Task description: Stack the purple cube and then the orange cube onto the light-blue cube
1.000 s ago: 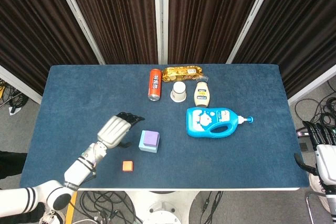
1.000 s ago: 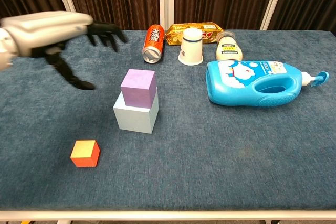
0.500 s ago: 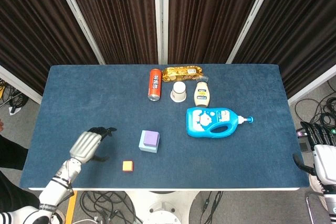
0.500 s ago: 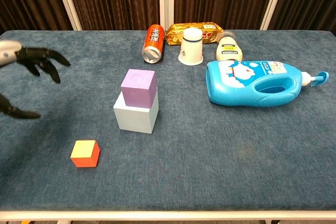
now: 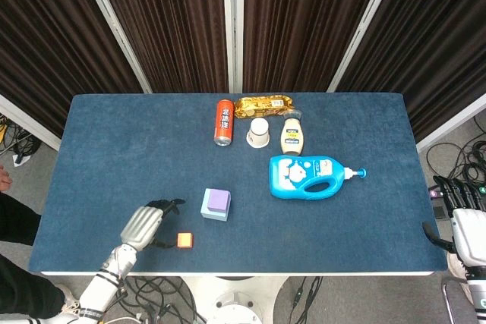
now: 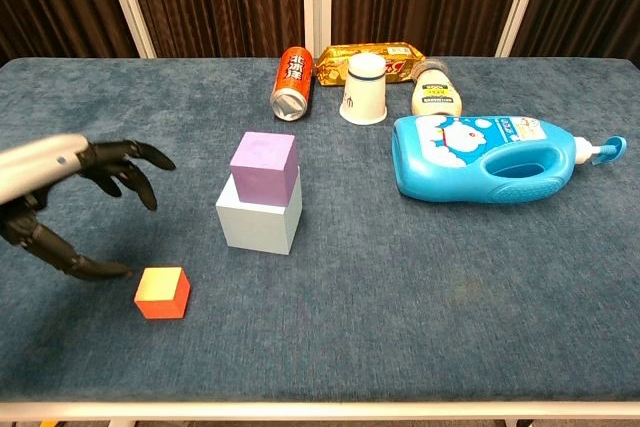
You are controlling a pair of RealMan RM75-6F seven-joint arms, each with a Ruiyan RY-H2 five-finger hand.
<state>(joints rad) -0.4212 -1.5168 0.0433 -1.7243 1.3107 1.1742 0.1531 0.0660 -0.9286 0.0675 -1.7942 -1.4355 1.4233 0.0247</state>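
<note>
The purple cube [image 6: 264, 164] sits on top of the light-blue cube [image 6: 259, 221] near the table's front middle; the same stack shows in the head view, purple cube [image 5: 218, 200] over light-blue cube [image 5: 213, 213]. The orange cube [image 6: 163, 292] lies alone on the blue cloth to the front left, also seen as the orange cube [image 5: 184, 240]. My left hand [image 6: 75, 197] hovers just left of the orange cube, fingers spread, holding nothing; in the head view the left hand [image 5: 146, 224] is beside it. My right hand [image 5: 467, 214] hangs off the table's right edge, fingers apart.
At the back stand a red can [image 6: 291, 84], a snack packet [image 6: 365, 55], a white paper cup [image 6: 364, 88] and a small sauce bottle [image 6: 435, 94]. A blue detergent bottle [image 6: 495, 158] lies on its side to the right of the stack.
My left hand drew away from the stack to the left, then came back rightward and toward the front, ending just left of the orange cube. The cubes stayed put.
</note>
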